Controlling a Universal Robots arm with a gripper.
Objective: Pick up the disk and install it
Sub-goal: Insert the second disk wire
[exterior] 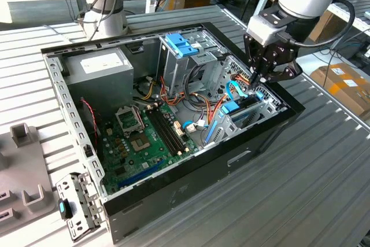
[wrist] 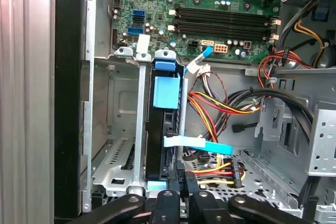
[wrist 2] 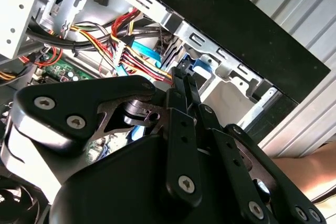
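The disk [wrist: 164, 129] stands on edge in the metal drive bay [wrist: 118, 129] at the corner of the open computer case [exterior: 191, 177] on the exterior view's right, dark-sided with a light-blue carrier. In the exterior view the disk [exterior: 245, 107] shows as blue plastic low in the bay. My gripper [exterior: 257, 80] hangs straight over it. In both wrist views the black fingers [wrist: 181, 184] stand close together, at the end of the blue carrier [wrist 2: 197, 65]. The gripper [wrist 2: 185, 77] is shut but empty, right by the disk.
Bundles of red, yellow and orange cables [wrist: 220, 103] and a blue flat cable [wrist: 199, 142] run right beside the bay. The tall grey cage with its blue bracket [exterior: 182, 44], the motherboard [exterior: 144, 137] and the power supply [exterior: 104, 65] fill the case. A loose metal bracket [exterior: 78, 203] lies outside.
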